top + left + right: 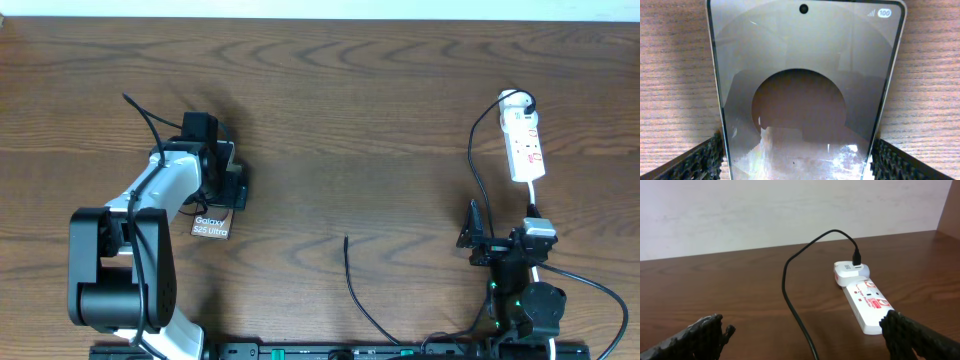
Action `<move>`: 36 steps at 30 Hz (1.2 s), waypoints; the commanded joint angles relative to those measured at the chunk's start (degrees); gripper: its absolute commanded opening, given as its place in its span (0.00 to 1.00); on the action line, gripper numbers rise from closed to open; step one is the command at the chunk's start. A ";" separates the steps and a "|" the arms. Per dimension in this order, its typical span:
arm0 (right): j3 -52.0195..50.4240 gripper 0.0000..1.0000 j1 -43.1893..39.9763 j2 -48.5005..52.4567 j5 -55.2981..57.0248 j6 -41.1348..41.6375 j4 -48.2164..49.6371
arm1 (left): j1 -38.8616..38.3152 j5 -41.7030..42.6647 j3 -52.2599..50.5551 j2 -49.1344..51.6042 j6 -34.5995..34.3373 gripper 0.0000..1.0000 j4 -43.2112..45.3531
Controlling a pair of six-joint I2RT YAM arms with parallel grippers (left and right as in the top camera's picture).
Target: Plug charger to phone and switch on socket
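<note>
Left fingers [690,162] flank the phone [805,75], grip unclear; right fingers [920,335] spread wide, holding nothing

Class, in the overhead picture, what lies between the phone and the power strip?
The charger cable has its loose end there, on otherwise bare table; the overhead view shows it.

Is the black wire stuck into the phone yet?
Not plugged in. The charger has its tip lying loose on the table, well apart from the phone.
</note>
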 commanded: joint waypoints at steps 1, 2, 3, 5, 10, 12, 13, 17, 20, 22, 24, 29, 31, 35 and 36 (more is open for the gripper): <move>-0.07 0.99 0.44 -0.24 -0.15 -0.55 -0.26 | 0.02 -0.74 -2.38 1.25 0.57 0.91 -0.55; -0.07 0.99 0.44 -0.24 -0.15 -0.55 -0.26 | 0.02 -0.74 -2.38 1.25 0.57 0.91 -0.55; -0.07 0.99 0.44 -0.24 -0.15 -0.55 -0.24 | 0.02 -0.74 -2.38 1.25 0.57 0.91 -0.55; -0.07 0.99 0.44 -0.24 -0.15 -0.55 -0.24 | 0.02 -0.74 -2.38 1.25 0.57 0.91 -0.57; -0.07 0.99 0.44 -0.24 -0.15 -0.55 -0.24 | 0.02 -0.74 -2.38 1.25 0.57 0.91 -0.57; -0.07 0.99 0.44 -0.24 -0.15 -0.55 -0.24 | 0.02 -0.74 -2.38 1.25 0.55 0.91 -0.57; -0.07 0.99 0.44 -0.24 -0.15 -0.55 -0.24 | 0.02 -0.74 -2.38 1.25 0.55 0.91 -0.59; -0.07 0.99 0.44 -0.24 -0.15 -0.55 -0.24 | 0.02 -0.70 -2.38 1.25 0.55 0.91 -0.98; -0.07 0.99 0.44 -0.24 -0.15 -0.55 -0.24 | 0.02 -0.17 -2.38 1.25 0.55 0.91 -1.20; -0.07 0.99 0.44 -0.24 -0.15 -0.55 -0.24 | 0.02 0.20 -2.38 1.25 0.55 0.91 -1.22; -0.07 0.99 0.44 -0.24 -0.15 -0.55 -0.24 | 0.02 0.20 -2.38 1.25 0.55 0.91 -1.22; -0.07 0.99 0.44 -0.24 -0.15 -0.55 -0.24 | 0.02 0.17 -2.38 1.25 0.55 0.91 -1.22; -0.07 0.99 0.44 -0.24 -0.15 -0.55 -0.24 | 0.02 0.17 -2.38 1.25 0.55 0.91 -1.22; -0.07 0.99 0.44 -0.24 -0.15 -0.55 -0.24 | 0.02 0.15 -2.38 1.25 0.55 0.83 -1.22; -0.07 0.99 0.44 -0.24 -0.15 -0.55 -0.24 | 0.02 0.15 -2.38 1.25 0.55 0.81 -1.22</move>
